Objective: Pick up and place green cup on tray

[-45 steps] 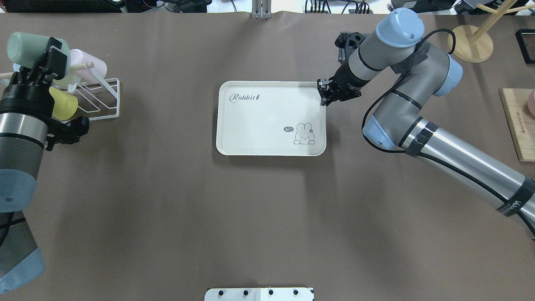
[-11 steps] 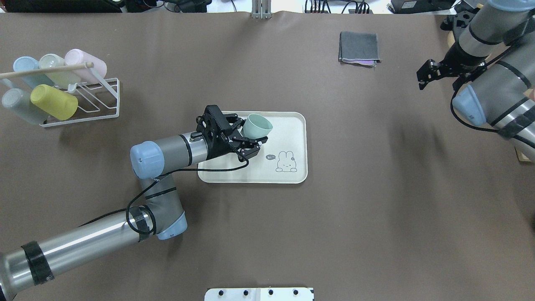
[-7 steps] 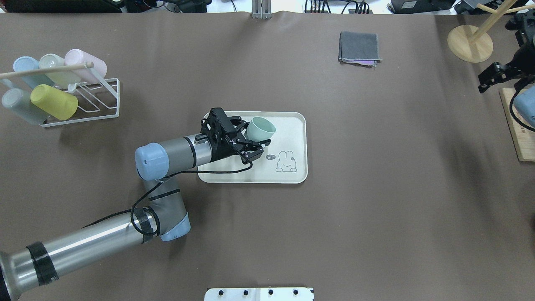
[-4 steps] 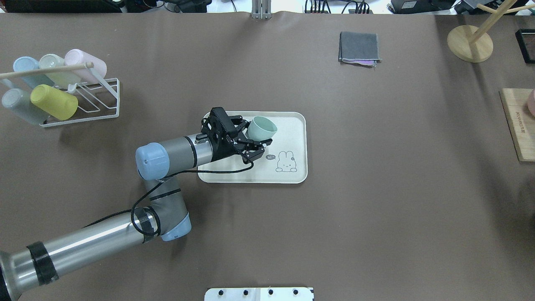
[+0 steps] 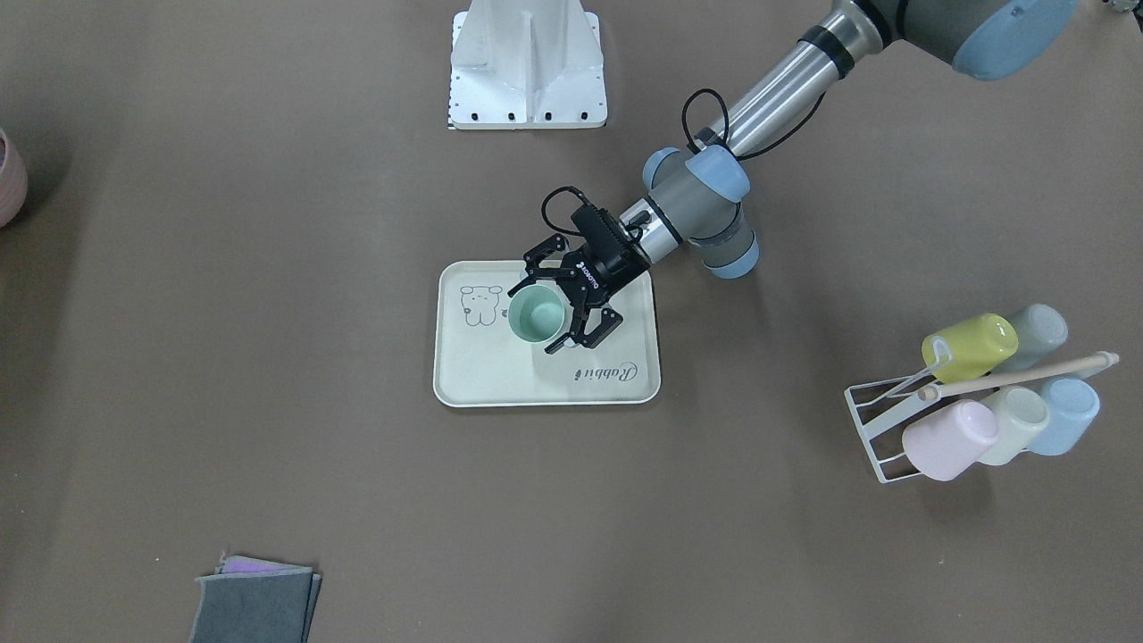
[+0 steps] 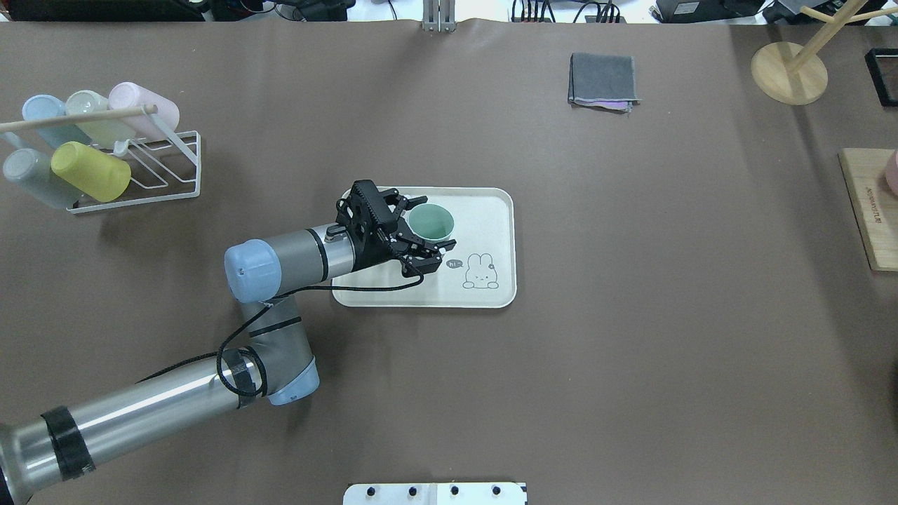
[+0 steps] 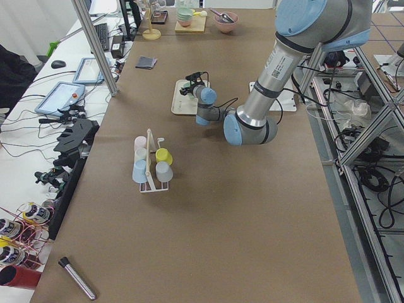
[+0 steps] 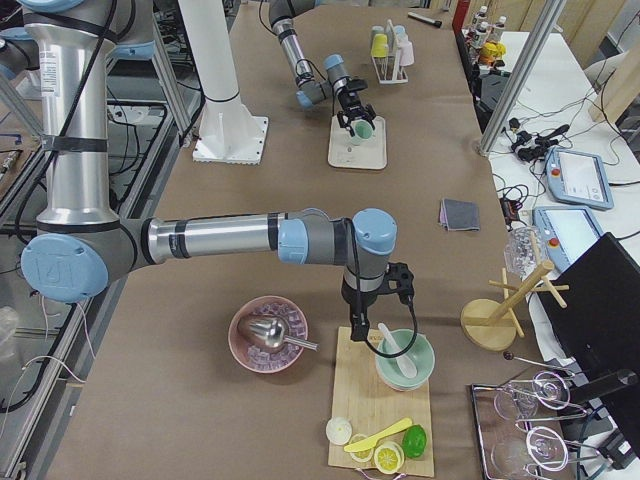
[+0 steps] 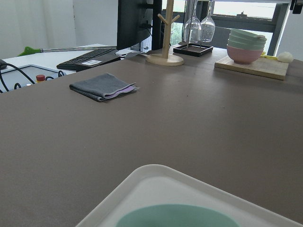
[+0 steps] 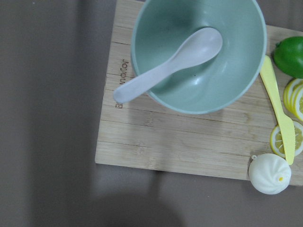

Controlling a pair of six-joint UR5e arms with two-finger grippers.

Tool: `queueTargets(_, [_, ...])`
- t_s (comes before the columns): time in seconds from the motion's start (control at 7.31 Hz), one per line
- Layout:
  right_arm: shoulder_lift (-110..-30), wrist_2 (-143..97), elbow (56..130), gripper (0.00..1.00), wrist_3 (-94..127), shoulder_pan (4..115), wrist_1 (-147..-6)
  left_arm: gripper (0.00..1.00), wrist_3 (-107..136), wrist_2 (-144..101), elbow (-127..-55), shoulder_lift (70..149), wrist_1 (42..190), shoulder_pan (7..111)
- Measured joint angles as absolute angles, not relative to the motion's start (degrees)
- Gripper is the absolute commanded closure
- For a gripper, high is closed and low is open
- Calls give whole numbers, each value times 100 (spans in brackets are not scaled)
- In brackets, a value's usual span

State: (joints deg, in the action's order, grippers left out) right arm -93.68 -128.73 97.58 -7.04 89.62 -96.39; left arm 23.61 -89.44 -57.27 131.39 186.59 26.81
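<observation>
Between the spread jaws of the left hand (image 6: pixel 426 226), mint-green plastic tumbler (image 6: pixel 431 219) stands upright on cream rectangular tray (image 6: pixel 491 210); wristward retreat looks clear.

Most of green cup (image 9: pixel 177 217) off-frame

I count six cups: one green cup (image 6: pixel 430 221) on the one tray (image 6: pixel 491 210), and five in the one rack (image 6: pixel 179 165): a yellow cup (image 6: pixel 91 170), grey cup (image 6: pixel 35 177), blue cup (image 6: pixel 43 112), pale green cup (image 6: pixel 88 109) and pink cup (image 6: pixel 140 105). One cloth (image 6: pixel 603 78). One mug tree (image 6: pixel 789 73). One board (image 10: pixel 189 142) bears a stack of green bowls (image 10: pixel 213 90), one spoon (image 10: pixel 189 54), one lime (image 10: pixel 291 56), one knife (image 10: pixel 277 111), one bun (image 10: pixel 269 179) and at least two lemon slices (image 10: pixel 284 139). Two pink bowls (image 8: pixel 250 355).
</observation>
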Motion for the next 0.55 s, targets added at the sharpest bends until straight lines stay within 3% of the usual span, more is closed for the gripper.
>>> queueTargets(0.55, [-9394,-13032,9706,0,-768,9162,-9618,2,2374,-8959,-6270,12699,18675,2692])
